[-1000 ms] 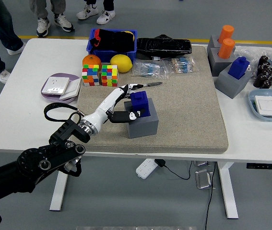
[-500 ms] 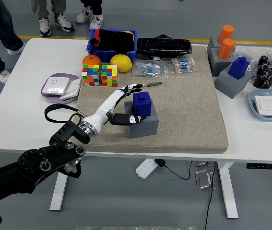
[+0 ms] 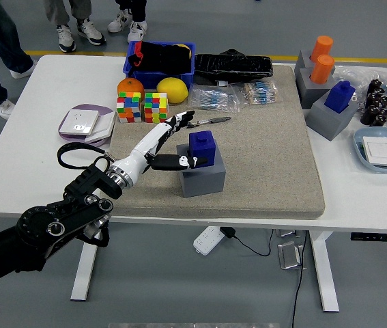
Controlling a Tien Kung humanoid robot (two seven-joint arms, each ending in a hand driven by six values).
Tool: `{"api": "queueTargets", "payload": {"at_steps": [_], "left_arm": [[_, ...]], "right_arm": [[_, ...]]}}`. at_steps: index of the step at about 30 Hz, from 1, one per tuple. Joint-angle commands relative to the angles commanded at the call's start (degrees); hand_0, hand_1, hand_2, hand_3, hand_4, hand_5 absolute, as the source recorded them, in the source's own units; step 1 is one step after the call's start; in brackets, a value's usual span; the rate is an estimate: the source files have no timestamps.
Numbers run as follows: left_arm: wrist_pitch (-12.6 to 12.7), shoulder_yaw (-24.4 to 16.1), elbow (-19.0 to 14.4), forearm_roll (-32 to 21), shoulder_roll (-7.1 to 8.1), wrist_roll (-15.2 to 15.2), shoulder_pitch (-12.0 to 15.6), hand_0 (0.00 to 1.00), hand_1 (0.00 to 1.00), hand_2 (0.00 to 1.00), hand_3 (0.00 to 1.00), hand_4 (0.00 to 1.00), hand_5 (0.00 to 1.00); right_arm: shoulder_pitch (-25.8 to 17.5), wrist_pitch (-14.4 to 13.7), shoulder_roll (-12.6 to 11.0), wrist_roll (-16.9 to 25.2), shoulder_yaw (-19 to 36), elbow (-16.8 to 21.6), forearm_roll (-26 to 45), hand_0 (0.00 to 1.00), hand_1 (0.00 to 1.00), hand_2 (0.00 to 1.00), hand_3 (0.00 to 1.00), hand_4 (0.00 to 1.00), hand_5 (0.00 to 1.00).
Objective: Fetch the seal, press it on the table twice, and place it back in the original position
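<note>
Room: grey workshop floor with a yellow line across the top of the frame; legs and shoes of people standing beyond the table's far side, upper left. None of them reaches over the table.

Surface: white table (image 3: 22, 171) carrying a grey felt mat (image 3: 275, 164) that fills the middle of the frame.

Seal: blue seal (image 3: 201, 147), a blocky body with a short knob on top, standing upright in the grey holder block (image 3: 203, 179) at the mat's centre-left. Its long axis reads as vertical, so I judge the lift must go straight up out of the block.

Left hand: my left hand (image 3: 174, 140) enters from the lower left and lies just left of the seal. Fingers (image 3: 181, 121) are spread and point toward the upper right, passing behind and beside the seal; the thumb (image 3: 176, 161) runs along the seal's near side. I see no closure on the seal; the hand brackets it but grips nothing, and I cannot tell whether the thumb touches it.

Key relation: the seal lies immediately right of the palm, between thumb and fingers; closing them should pinch its front and back faces.

Right hand: out of view, so the left is the only candidate.

Stamping room: bare mat right of the block, centre of the frame.

Clutter: two Rubik's cubes (image 3: 142, 107) and a pen (image 3: 210, 121) just above the hand; a second blue seal (image 3: 340, 96) in its own block at the right, well apart.
</note>
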Motion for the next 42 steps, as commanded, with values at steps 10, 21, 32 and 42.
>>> {"api": "queueTargets", "payload": {"at_steps": [10,21,32,42], "left_arm": [[-3.51,-4.31,-4.78,1.1,4.81,3.12,1.18,0.998,0.998,0.998,0.998,0.998,0.505],[0.57,-11.19,-2.86,-3.33,9.36,-0.32,2.08,0.998,0.998,0.998,0.998,0.998,0.537],[2.59,-9.44,9.63,-5.7,11.87,-0.12,-0.58,0.998,0.998,0.998,0.998,0.92,0.397],[1.96,-12.22,14.99,-6.28,11.81,1.47,1.35,0.998,0.998,0.969,0.972,0.885,0.35]], "right_arm": [[0.03,-0.09,-0.33,0.06,0.51,-0.01,-0.35,0.788,0.704,0.695,0.658,0.779,0.554],[0.12,-0.09,-0.35,0.02,0.15,-0.1,-0.25,0.787,0.704,0.695,0.657,0.779,0.555],[0.26,-0.25,-0.46,-0.09,0.18,-0.24,-0.36,0.786,0.703,0.695,0.657,0.779,0.557],[-0.01,-0.49,-0.32,-0.25,0.99,-0.47,-1.06,0.787,0.703,0.695,0.657,0.777,0.557]]}}
